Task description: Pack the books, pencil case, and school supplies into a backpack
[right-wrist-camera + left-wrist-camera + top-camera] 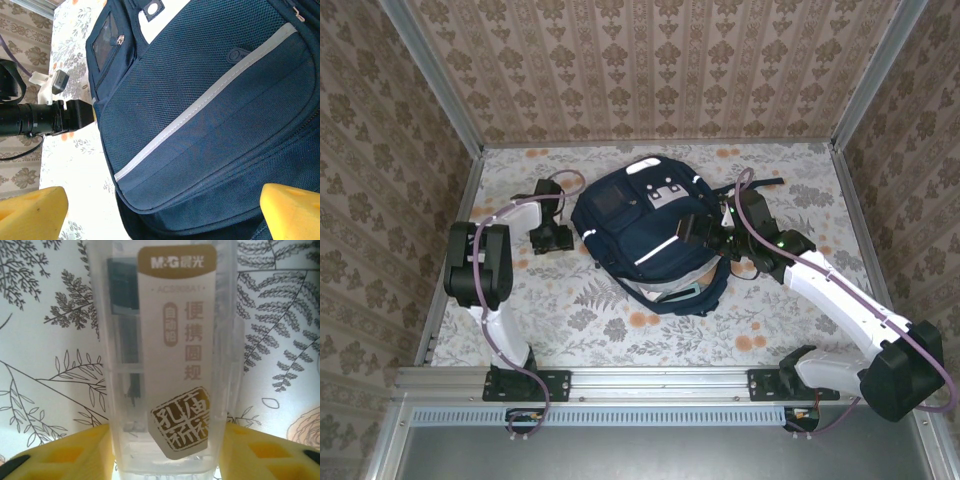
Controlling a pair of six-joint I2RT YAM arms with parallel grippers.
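The navy backpack (640,230) with its white stripe lies flat mid-table, and in the top view the backpack (200,100) looks open. My left gripper (552,238) points down at the cloth just left of it. In the left wrist view my left gripper (165,455) has both yellow fingers (65,455) pressed on the sides of a clear plastic case (165,365) with a brown label, one of the school supplies. My right gripper (705,232) hangs open over the backpack's right half; my right gripper (162,210) holds nothing. Books and pencil case are out of view.
One of the backpack's dark straps (690,295) trails off to the right. Metal frame posts and patterned walls (380,150) close in the floral table (570,310) on three sides. Bare cloth lies in front of the backpack and at the far right.
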